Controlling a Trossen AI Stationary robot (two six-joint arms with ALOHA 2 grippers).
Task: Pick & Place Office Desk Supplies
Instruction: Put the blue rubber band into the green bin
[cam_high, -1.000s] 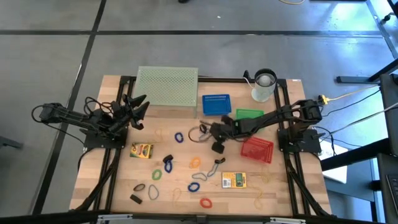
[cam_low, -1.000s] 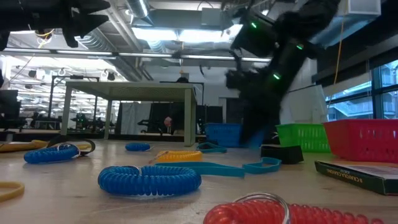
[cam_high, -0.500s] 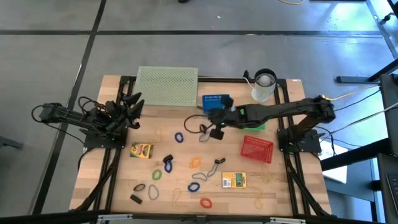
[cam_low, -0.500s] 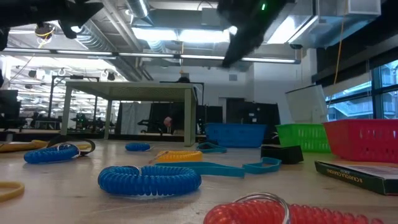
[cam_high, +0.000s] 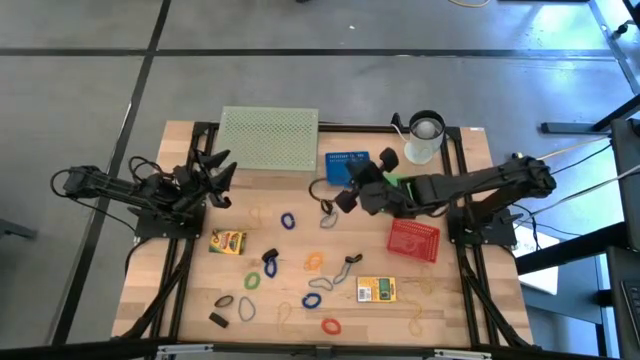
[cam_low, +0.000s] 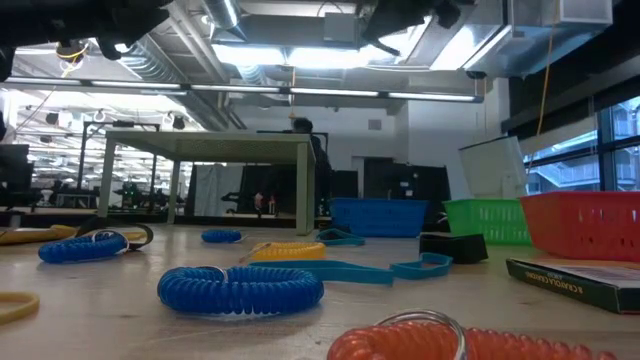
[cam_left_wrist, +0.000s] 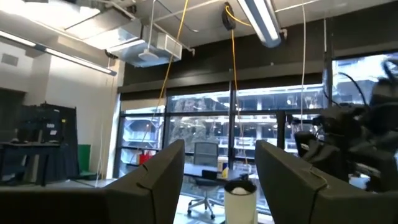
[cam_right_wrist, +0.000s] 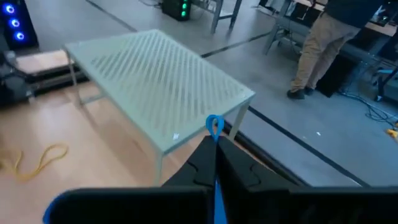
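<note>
Right hand raised, clamped; left hand parted.

Both arms are dark and multi-jointed with black cabling, the left tool and right tool each bearing two dark fingers, a yellow cable trailing near the right arm's base.

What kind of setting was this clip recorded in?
Probably an indoor robotics lab or workshop: a wooden table on a bare concrete floor, exposed ducts and strip lights overhead, and workbenches with equipment behind.

Wooden table strewn with rubber-band loops, baskets.
</note>
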